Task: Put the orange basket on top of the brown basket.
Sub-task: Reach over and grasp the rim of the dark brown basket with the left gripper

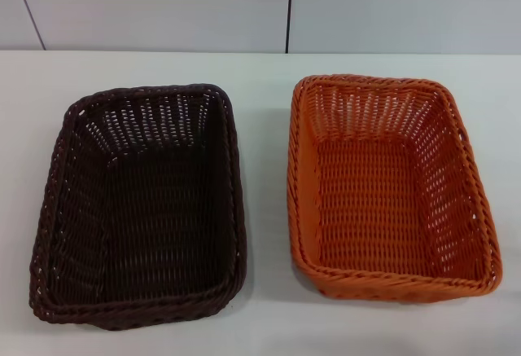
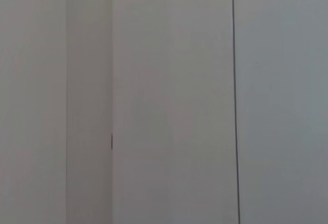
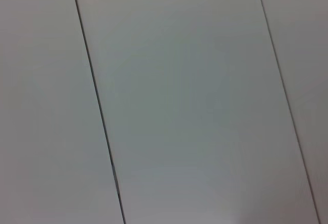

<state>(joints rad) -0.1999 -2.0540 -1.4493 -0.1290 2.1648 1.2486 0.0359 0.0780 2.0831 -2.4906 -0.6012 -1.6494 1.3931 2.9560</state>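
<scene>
**Operator:** Currently, what is the task status?

**Technician:** Not started. The orange basket (image 1: pixel 389 186) rests on the white table (image 1: pixel 264 87), beside the brown basket (image 1: pixel 140 203), with a strip of bare table between them. Lifting, carrying across and setting down all remain.

**Operator:** Gripper status?

**Technician:** Neither gripper appears in any view, so grip state cannot be determined, and no position relative to a gripper can be given. Both wrist cameras show only plain grey wall panels (image 2: pixel 169 101); both arms are judged parked.

**Operator:** Describe the orange basket.

**Technician:** Rectangular woven tray, open-weave sloped sides, braided rim, empty, upright. It sits on the robot's right side. The brown basket looks similar in size and is also empty.
</scene>
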